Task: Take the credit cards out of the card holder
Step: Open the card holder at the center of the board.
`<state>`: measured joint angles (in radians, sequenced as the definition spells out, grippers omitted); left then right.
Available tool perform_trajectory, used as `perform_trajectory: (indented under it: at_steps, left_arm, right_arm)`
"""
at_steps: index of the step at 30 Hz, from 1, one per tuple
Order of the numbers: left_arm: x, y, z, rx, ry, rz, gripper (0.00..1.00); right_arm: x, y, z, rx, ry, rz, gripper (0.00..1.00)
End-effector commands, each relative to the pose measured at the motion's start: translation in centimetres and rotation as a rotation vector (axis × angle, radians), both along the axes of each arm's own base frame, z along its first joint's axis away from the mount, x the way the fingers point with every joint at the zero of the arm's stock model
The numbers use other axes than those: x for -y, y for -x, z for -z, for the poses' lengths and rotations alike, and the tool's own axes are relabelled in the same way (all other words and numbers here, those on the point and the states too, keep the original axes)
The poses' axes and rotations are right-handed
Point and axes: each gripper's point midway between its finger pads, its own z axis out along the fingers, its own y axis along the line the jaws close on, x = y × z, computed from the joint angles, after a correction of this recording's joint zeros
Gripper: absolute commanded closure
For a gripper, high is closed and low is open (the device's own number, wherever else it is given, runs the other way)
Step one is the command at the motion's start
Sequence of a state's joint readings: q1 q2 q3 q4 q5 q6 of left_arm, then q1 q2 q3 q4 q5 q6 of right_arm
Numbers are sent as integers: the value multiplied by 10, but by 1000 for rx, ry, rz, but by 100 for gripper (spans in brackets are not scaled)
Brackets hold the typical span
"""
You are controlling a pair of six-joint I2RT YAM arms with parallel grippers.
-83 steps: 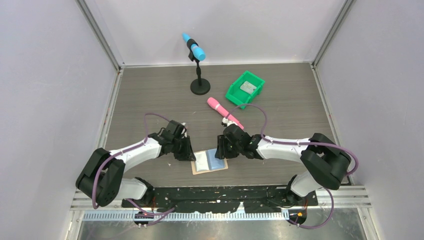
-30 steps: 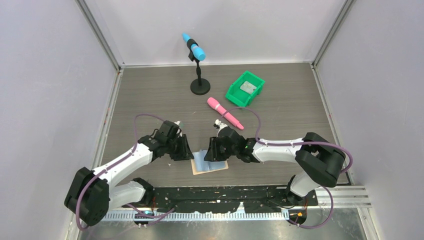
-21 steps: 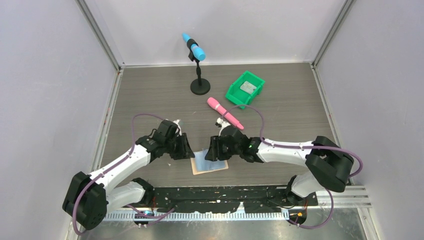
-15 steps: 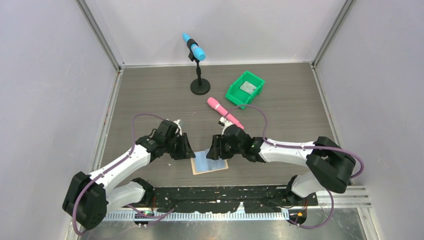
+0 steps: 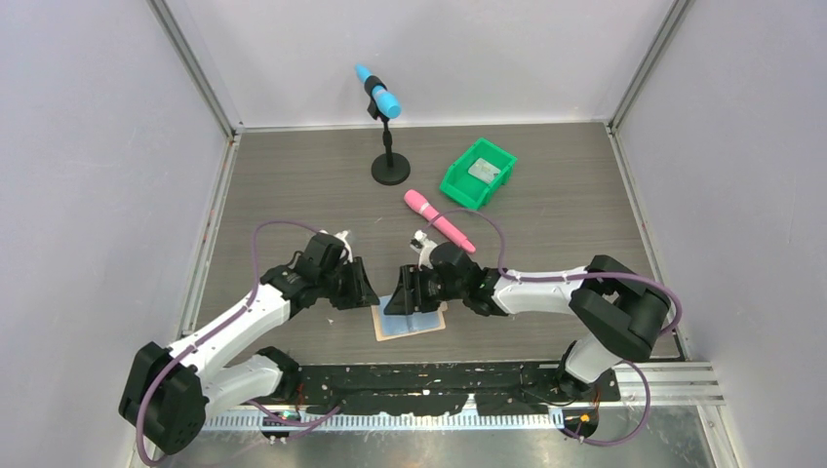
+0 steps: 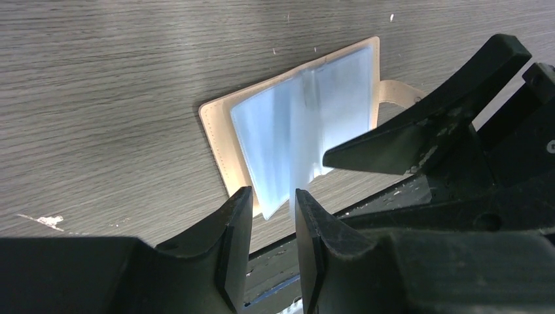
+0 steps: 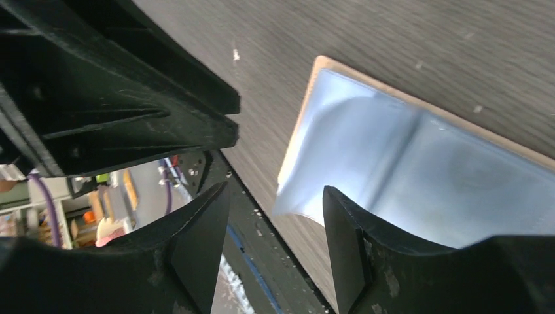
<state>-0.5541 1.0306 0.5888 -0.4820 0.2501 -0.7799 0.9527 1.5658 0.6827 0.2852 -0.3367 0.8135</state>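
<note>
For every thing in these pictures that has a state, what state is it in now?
card holder, open, lying flat.
credit cards, not yet taken out, inside the holder.
left gripper, open, narrow gap.
right gripper, open, over the holder's edge.
green bin, upright, with a grey item inside.
pink marker, lying flat.
blue microphone, upright on its stand.
</note>
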Motion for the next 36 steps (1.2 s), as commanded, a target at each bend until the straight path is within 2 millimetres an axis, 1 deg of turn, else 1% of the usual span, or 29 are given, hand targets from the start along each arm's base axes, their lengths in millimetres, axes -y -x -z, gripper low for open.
perform_trajectory:
  at_steps: [1,2,6,9,10,11,12,13,14,15,17,20,21,24,29,36]
  left_arm:
    - [2,-10,-17,46,16,-17,67]
    - [3,-10,-18,48,19,-15,68]
    - [3,-10,-20,51,22,-13,68]
    - [9,-9,-21,49,51,7,68]
    - [12,-10,-22,54,66,14,68]
    - [16,-10,-23,53,86,24,68]
    - [20,-9,-23,51,104,36,68]
    - [23,-8,-23,45,119,53,68]
    - [25,-8,-21,41,121,60,69]
    - [28,-8,-21,43,123,68,69]
    - [31,-8,-15,37,124,79,70]
    - [33,-8,-2,8,115,80,72]
    - [33,-8,3,-6,106,79,72]
    - [32,-6,20,-40,83,77,74]
    - [24,-2,43,-93,18,65,76]
    - [17,1,55,-109,-17,51,76]
  right_arm:
    - [-25,4,-42,16,-184,-67,40]
    - [-25,4,-47,19,-201,-71,41]
    - [-18,2,-52,18,-222,-66,45]
    - [-6,-6,-49,25,-204,-35,47]
    - [1,-9,-42,20,-165,-11,48]
    - [7,-13,-40,42,-141,1,48]
    - [17,-17,-27,37,-67,42,49]
    - [26,-28,-25,89,-22,88,50]
    - [34,-25,-16,72,35,93,50]
    - [41,-30,-15,101,62,109,50]
    - [52,-29,-7,101,127,122,49]
    - [63,-32,2,107,201,145,48]
    - [70,-32,8,102,239,157,49]
    - [76,-32,14,95,272,169,49]
    - [77,-30,21,78,291,171,49]
    - [70,-27,30,45,270,155,49]
